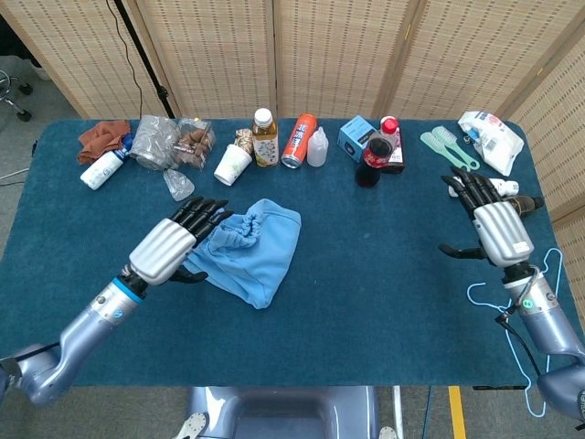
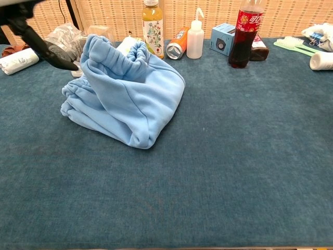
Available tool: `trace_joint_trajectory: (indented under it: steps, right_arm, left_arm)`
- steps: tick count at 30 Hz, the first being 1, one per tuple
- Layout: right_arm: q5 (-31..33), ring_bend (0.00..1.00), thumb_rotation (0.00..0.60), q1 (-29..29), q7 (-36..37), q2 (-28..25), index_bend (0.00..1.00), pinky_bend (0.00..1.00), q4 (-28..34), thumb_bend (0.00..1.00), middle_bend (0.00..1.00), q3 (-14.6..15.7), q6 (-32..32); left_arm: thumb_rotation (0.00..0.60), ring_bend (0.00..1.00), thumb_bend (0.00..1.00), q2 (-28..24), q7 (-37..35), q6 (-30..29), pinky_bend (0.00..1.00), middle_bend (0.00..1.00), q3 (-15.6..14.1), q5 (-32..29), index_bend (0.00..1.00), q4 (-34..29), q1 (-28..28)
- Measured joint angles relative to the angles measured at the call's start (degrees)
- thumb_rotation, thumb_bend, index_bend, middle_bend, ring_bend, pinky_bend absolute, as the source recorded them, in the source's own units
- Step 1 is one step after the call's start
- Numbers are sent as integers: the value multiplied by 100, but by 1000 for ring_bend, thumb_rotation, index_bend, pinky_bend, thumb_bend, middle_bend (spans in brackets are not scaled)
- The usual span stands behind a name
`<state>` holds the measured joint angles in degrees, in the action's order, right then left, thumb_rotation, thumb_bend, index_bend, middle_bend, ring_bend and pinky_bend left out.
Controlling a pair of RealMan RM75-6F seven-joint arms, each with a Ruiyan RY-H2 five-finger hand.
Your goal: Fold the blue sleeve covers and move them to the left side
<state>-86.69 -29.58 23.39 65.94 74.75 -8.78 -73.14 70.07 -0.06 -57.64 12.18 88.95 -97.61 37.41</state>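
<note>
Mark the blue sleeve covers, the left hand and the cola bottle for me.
blue sleeve covers [image 1: 260, 245]: head view, on the flat folded cloth.
left hand [image 1: 169, 249]: head view, on the silver back of the hand.
cola bottle [image 2: 244, 36]: chest view, on its red label and dark body.

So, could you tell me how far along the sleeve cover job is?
Done: the sleeve covers lie bunched in a rough fold mid-table. In hand: the left hand hovers open at their left edge, gripping nothing; the right hand is open, far off. Left: moving them to the left side.
</note>
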Motion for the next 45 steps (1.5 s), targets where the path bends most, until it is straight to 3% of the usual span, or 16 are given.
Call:
trace_joint_trajectory:
  steps: [8,16,22,28,45]
  right_arm:
    - [-87,0,600,662,-218,303,0,12,-793,0,0,162,-1001]
    - [-56,0,600,1241,90,352,0,11,-431,0,0,271,-1526]
    - [-126,0,600,1374,156,331,0,11,-138,0,0,316,-1594]
    - [-182,0,600,1397,159,356,0,11,-68,0,0,316,-1576]
    - [-193,0,600,1479,459,517,0,10,-329,0,0,309,-1506]
  left_arm:
    - [600,0,104,439,1299,764,0,0,67,-1087,0,-118,538]
    - [600,0,103,614,2022,921,0,0,-115,-1822,0,-158,754]
    - [600,4,103,534,1957,744,0,0,-496,-1677,0,89,532]
    - [600,3,104,655,1677,630,0,0,-687,-1525,4,681,370]
    - [600,0,102,2008,191,-27,0,0,-922,-564,1,2963,188]
